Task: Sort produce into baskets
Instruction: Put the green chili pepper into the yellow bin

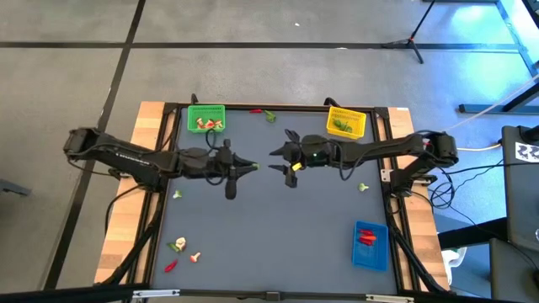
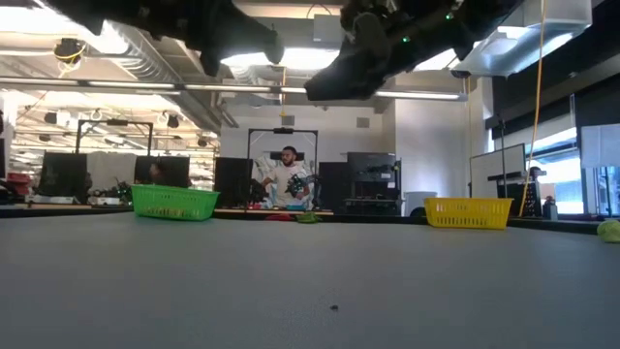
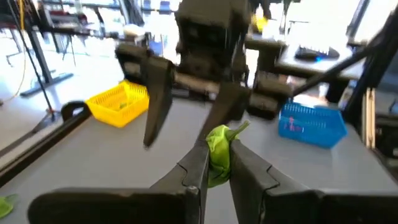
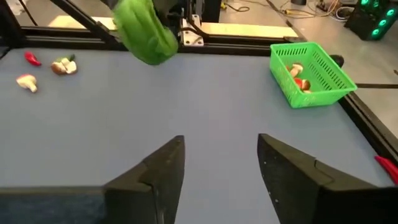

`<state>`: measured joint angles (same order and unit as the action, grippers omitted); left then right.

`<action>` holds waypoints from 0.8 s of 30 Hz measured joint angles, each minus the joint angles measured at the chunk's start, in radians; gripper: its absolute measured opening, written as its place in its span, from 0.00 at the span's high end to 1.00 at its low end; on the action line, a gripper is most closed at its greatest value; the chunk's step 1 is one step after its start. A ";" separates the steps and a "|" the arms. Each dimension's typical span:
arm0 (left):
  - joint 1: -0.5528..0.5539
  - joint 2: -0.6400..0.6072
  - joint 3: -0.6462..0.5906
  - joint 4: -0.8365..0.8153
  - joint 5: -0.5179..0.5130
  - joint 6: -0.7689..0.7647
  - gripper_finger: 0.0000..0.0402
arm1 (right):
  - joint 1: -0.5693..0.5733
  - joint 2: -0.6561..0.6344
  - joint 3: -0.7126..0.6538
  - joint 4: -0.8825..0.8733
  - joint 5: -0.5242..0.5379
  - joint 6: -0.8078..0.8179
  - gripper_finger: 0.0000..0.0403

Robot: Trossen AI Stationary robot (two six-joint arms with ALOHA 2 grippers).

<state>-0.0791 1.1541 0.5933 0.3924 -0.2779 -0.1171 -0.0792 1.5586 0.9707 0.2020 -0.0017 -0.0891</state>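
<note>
Green leafy piece (image 3: 219, 155) is clamped between the left pincer (image 1: 251, 166) fingertips above mid-tabletop (image 1: 269, 227), long axis along the fingers, tip projecting beyond them; its lower part is hidden between them. The right pincer (image 1: 276, 160) faces it, fingers apart, holding nothing.

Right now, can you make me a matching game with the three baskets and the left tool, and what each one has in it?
Things:
1. green basket
2. yellow basket
3. blue basket
4. left tool

What it has:
A. one green piece, pinched
B. only red pieces showing
C. pale mushroom pieces with a red piece
D. green pieces

Pairs: 1-C, 2-D, 3-B, 4-A
</note>
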 joint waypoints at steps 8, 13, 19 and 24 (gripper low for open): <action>0.050 0.037 -0.014 0.143 -0.004 0.015 0.88 | 0.000 0.049 0.000 0.037 -0.018 0.020 0.53; 0.061 0.045 -0.014 0.177 -0.001 0.019 0.88 | 0.000 0.049 0.000 0.038 -0.018 0.028 0.53; 0.061 0.053 -0.014 0.195 -0.004 0.024 0.88 | 0.000 0.049 0.000 0.141 -0.017 0.031 0.53; 0.067 0.053 -0.014 0.198 0.001 0.015 0.88 | 0.000 0.049 0.000 0.199 -0.015 0.035 0.53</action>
<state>-0.0120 1.2072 0.5797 0.5903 -0.2773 -0.1024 -0.0792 1.6073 0.9707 0.4007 -0.0169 -0.0544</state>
